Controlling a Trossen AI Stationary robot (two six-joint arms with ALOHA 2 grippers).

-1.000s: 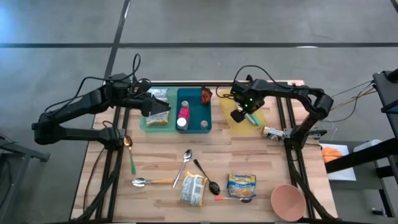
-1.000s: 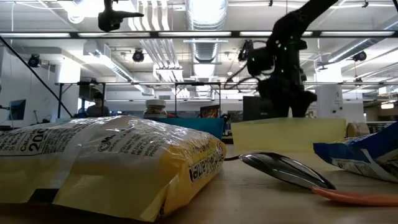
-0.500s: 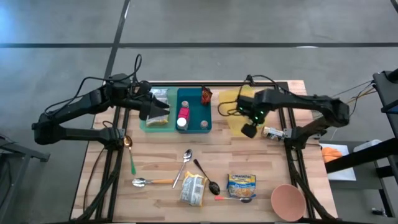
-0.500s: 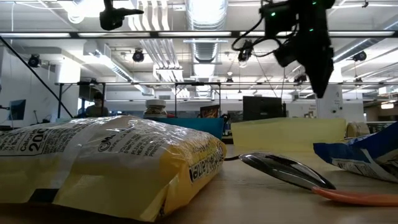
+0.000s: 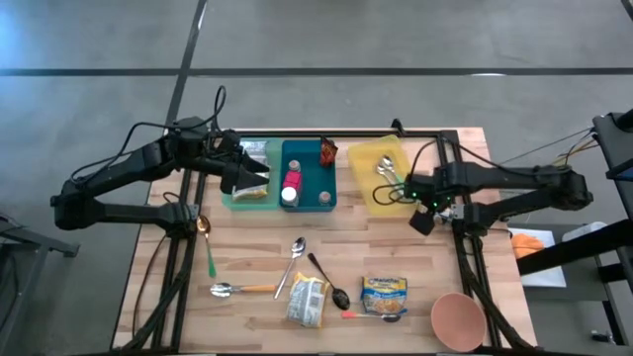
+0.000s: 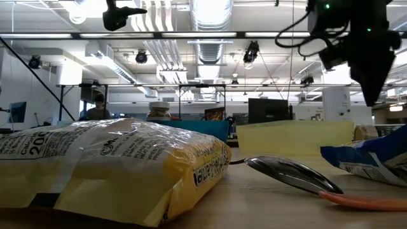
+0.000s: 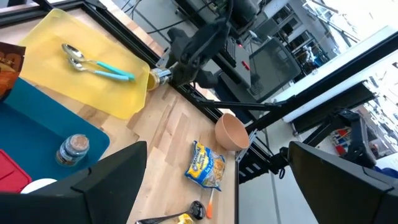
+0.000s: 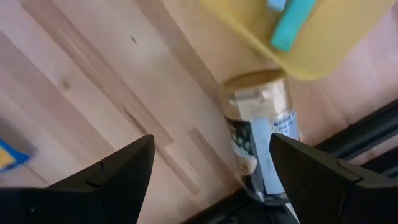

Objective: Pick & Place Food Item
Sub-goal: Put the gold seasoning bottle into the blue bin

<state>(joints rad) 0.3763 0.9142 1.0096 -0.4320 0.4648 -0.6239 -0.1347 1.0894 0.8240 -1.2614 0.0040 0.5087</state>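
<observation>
A yellow food bag (image 5: pixel 309 300) and a blue food packet (image 5: pixel 384 290) lie flat on the wooden table near its front edge; the low view shows the bag (image 6: pixel 108 165) close up. My right gripper (image 5: pixel 423 220) hangs open, pointing down, above the table by a small jar (image 8: pixel 258 143) that lies on its side just off the yellow tray's (image 5: pixel 368 188) near right corner. Its fingers stand apart with only table and jar showing between them (image 8: pixel 211 180). My left gripper (image 5: pixel 239 170) is open and empty (image 7: pixel 217 180) above the green tray (image 5: pixel 229 201) at the back left.
Two spoons (image 5: pixel 386 173), one with a teal handle, lie in the yellow tray. A teal tray (image 5: pixel 309 198) holds small containers. Loose spoons (image 5: pixel 293 263) lie mid-table, a pink bowl (image 5: pixel 458 318) stands at the near right corner, and a green-handled spoon (image 5: pixel 208 247) lies at the left.
My right gripper has gone from above the yellow tray toward the table's right and near edges and has risen a little; it now hangs by the jar. Its fingers have kept the same gap. The spoons stay in the yellow tray.
</observation>
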